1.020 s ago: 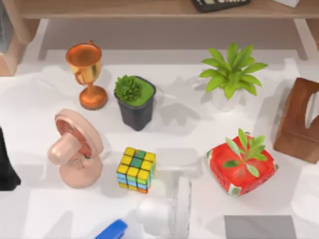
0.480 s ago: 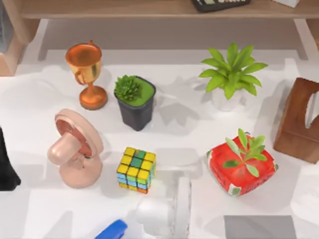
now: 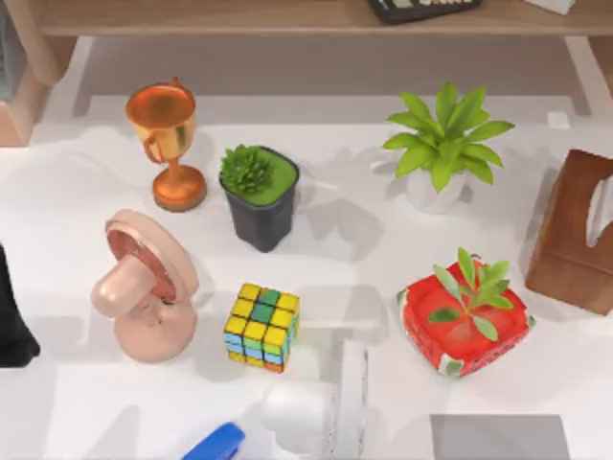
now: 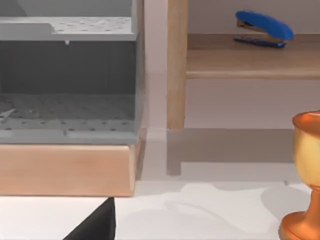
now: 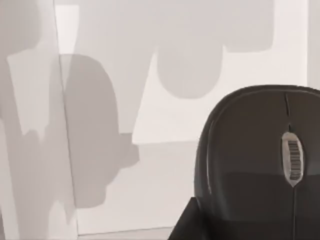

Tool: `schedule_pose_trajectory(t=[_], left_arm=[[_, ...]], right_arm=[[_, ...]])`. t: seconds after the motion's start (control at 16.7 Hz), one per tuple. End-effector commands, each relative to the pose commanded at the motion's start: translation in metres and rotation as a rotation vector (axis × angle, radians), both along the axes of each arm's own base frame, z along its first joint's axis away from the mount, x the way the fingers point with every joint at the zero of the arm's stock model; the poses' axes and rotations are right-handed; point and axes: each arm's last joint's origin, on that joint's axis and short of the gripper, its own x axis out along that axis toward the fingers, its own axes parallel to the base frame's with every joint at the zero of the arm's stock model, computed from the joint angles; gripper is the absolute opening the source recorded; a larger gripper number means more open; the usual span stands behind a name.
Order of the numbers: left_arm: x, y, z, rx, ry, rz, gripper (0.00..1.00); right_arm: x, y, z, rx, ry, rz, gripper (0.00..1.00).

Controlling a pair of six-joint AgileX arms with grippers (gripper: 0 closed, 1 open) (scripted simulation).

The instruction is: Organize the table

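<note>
Across top view, table [image 3: 383,254] spread white below wooden shelf [image 3: 239,17], crowded: gold trophy [image 3: 168,144] and dark succulent pot [image 3: 261,196] toward rear, pink fan [image 3: 144,287] at left, colour cube [image 3: 261,326] mid-front, red planter [image 3: 465,316] and brown tissue box [image 3: 575,235] at right. Scattered, upright, apparently awaiting sorting. Black mouse [image 5: 260,160] close under right wrist camera, likely next pick. Finger state of either gripper: cannot tell.

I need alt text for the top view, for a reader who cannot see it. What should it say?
A white table seen from above holds a copper trophy, a dark potted succulent, a leafy plant, a pink fan, a colour cube and a red planter. A brown wooden box stands at the right edge.
</note>
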Motion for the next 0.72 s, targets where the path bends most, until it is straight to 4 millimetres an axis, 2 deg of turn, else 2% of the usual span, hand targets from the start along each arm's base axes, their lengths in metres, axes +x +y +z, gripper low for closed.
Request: schedule_pose_trajectory(t=[0.18, 0.36, 0.54, 0.72], left_arm=[[0.000, 0.000, 0.000, 0.000, 0.000, 0.000, 1.00], [0.000, 0.000, 0.000, 0.000, 0.000, 0.000, 1.00], [0.000, 0.000, 0.000, 0.000, 0.000, 0.000, 1.00], [0.000, 0.000, 0.000, 0.000, 0.000, 0.000, 1.00]], right_arm=[[-0.022, 0.053, 0.036, 0.003, -0.043, -0.016, 0.00], [-0.055, 0.112, 0.053, 0.028, -0.041, -0.018, 0.00], [-0.097, 0.167, 0.052, 0.054, -0.004, -0.012, 0.00], [-0.144, 0.212, 0.037, 0.067, 0.049, -0.005, 0.00]])
